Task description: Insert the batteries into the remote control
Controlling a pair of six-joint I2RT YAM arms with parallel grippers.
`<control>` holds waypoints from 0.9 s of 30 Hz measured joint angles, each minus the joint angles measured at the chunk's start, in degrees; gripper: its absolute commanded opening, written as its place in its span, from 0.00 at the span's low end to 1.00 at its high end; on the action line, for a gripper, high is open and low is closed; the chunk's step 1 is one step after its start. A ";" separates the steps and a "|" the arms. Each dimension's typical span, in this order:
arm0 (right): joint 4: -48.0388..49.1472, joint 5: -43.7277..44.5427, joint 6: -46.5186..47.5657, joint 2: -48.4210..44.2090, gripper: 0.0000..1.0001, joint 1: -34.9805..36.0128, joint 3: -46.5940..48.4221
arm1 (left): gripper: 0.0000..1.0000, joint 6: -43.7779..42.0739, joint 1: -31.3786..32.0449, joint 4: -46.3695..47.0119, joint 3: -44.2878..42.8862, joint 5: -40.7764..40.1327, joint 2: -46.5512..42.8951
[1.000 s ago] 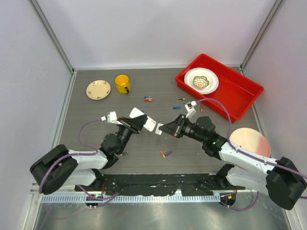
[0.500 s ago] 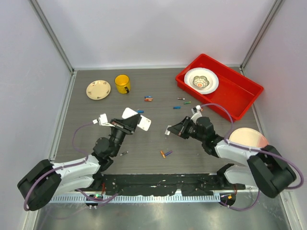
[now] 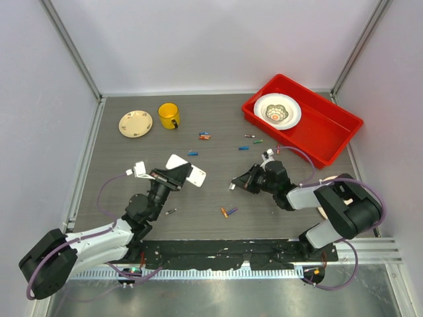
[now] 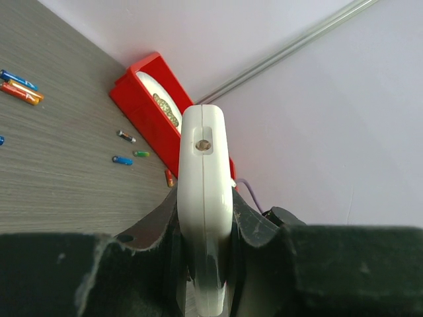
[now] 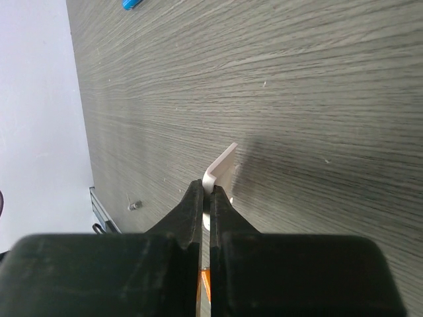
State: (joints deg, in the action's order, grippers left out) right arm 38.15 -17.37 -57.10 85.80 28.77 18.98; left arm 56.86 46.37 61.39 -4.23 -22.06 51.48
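Grey woodgrain bench (image 3: 119,165), pale walls (image 3: 218,46).
Left claw (image 3: 170,177) pinches the remote control (image 3: 187,170); right claw (image 5: 206,190) nips a white piece (image 5: 223,167) (a cover, perhaps), clearest wrist-side.

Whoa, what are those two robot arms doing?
The left gripper has the white remote control clamped edge-up between its fingers. The right gripper pinches a small white piece low by the table. The little coloured batteries lie scattered loose on the table, and neither gripper holds one, so the loading isn't done yet.
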 measured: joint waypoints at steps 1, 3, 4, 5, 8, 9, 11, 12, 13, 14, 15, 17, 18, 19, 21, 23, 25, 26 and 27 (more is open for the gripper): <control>0.02 0.02 0.00 0.17 0.06 -0.07 0.00 | 0.00 -0.02 0.00 -0.37 0.00 0.00 -0.52; -0.04 0.00 0.00 0.48 0.13 -0.24 -0.02 | 0.00 -0.02 0.00 -0.79 0.00 0.00 -1.14; 0.00 -0.15 0.04 0.61 0.18 -0.42 -0.02 | 0.00 -0.02 0.00 -0.92 0.00 0.00 -1.25; -0.04 -0.22 0.07 0.63 0.20 -0.46 -0.02 | 0.00 -0.02 0.00 -1.16 0.00 0.02 -1.27; -0.37 -0.15 0.31 0.83 0.27 -0.55 -0.22 | 0.00 0.00 0.00 -2.23 0.00 0.07 -1.27; -0.55 -0.13 0.44 0.85 0.28 -0.68 -0.55 | 0.00 -0.02 0.00 -2.56 0.00 0.09 -1.27; -1.18 -0.11 0.48 0.85 0.32 -0.76 -1.14 | 0.00 -0.02 0.00 -3.02 0.00 0.15 -1.27; -1.60 -0.09 0.52 0.83 0.33 -0.76 -1.33 | 0.00 0.00 0.00 -3.15 0.00 0.15 -1.27; -2.14 -0.09 0.55 0.83 0.36 -0.76 -1.44 | 0.00 0.00 0.00 -3.23 0.00 0.15 -1.27; -2.16 -0.17 0.57 0.68 0.39 -0.76 -1.55 | 0.00 -0.02 0.00 -3.37 0.00 0.17 -1.27; -2.29 -0.13 0.59 0.37 0.40 -0.76 -1.55 | 0.00 -0.02 0.00 -3.48 0.00 0.15 -1.29; -3.04 0.00 0.83 -0.63 0.46 -0.76 -1.66 | 0.00 -0.04 0.00 -3.58 0.00 0.15 -1.38; -3.67 0.13 0.90 -1.27 0.48 -0.76 -1.73 | 0.00 -0.04 0.00 -3.74 0.00 0.13 -1.53; -4.68 0.33 1.07 -2.34 0.51 -0.76 -1.81 | 0.00 -0.07 0.00 -3.93 0.00 0.11 -1.73; -7.93 1.11 1.55 -5.09 0.54 -0.83 -1.79 | 0.00 -0.37 0.00 -4.92 0.00 -0.02 -2.75; -11.65 1.95 2.27 -8.63 0.58 -0.90 -1.62 | 0.00 -0.70 0.00 -6.47 0.00 -0.70 -4.79; -18.53 3.50 3.98 -13.49 0.59 -0.90 -0.20 | 0.00 -1.55 0.00 -9.68 0.00 -1.66 -7.85; -21.03 4.22 4.87 -15.37 0.59 -0.90 0.68 | 0.00 -1.64 0.00 -10.25 0.00 -1.90 -9.33; -24.70 5.53 6.25 -17.70 0.59 -0.87 2.49 | 0.00 -1.88 0.00 -11.69 -0.04 -2.43 -11.04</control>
State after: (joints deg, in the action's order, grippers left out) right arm 13.45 -11.84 -50.85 68.10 27.90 21.47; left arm 54.98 46.37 49.69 -4.27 -24.49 40.45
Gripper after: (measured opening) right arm 0.587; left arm 0.259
